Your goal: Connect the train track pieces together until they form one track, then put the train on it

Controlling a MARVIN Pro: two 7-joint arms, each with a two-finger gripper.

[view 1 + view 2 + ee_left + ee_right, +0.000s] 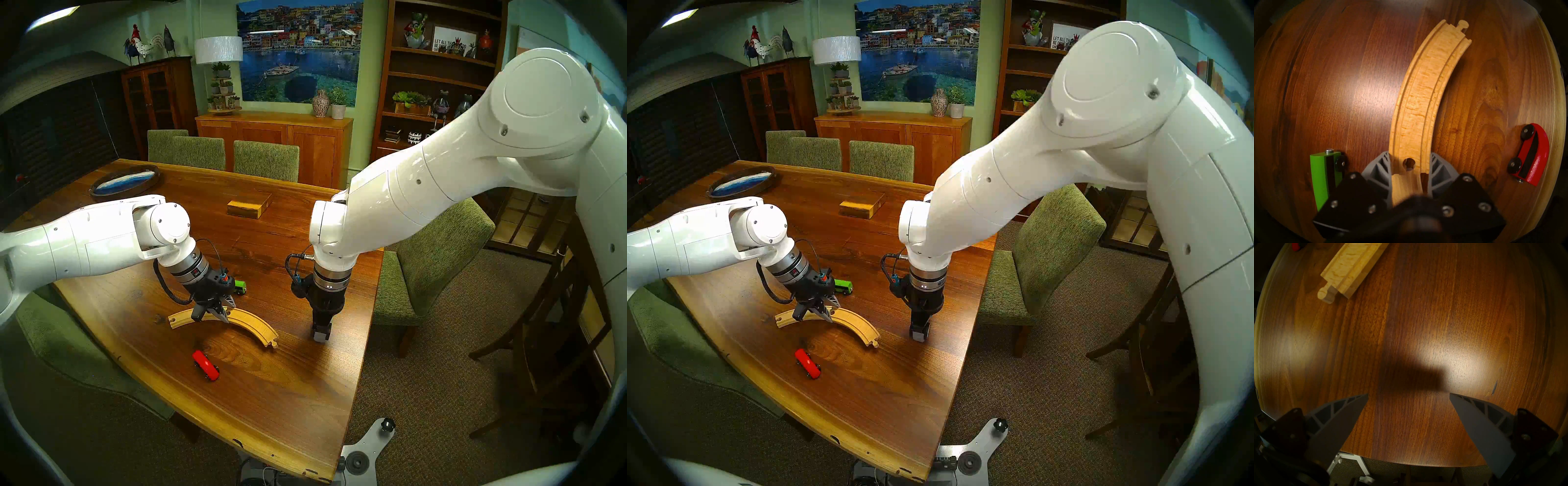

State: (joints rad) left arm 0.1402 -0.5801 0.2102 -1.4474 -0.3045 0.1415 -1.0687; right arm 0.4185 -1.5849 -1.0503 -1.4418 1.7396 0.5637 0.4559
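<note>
Track pieces of pale, grooved, curved wood (pixel 224 322) aren't joined yet, one partly hidden; your left gripper (pixel 1409 167) clamps the other, right gripper (pixel 1408 395) gapes empty; next, join them, then fetch the glossy red toy car (pixel 206 366).

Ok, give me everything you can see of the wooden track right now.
The track is two curved pale wood pieces with twin grooves, one held up off the table, the other lying on it beneath its end. A round peg juts from the held piece's free end, toward the open right claw. At its other end, the socket is still empty. The left claw is shut on the track's sides there. The green car and red car sit apart on either side.
</note>
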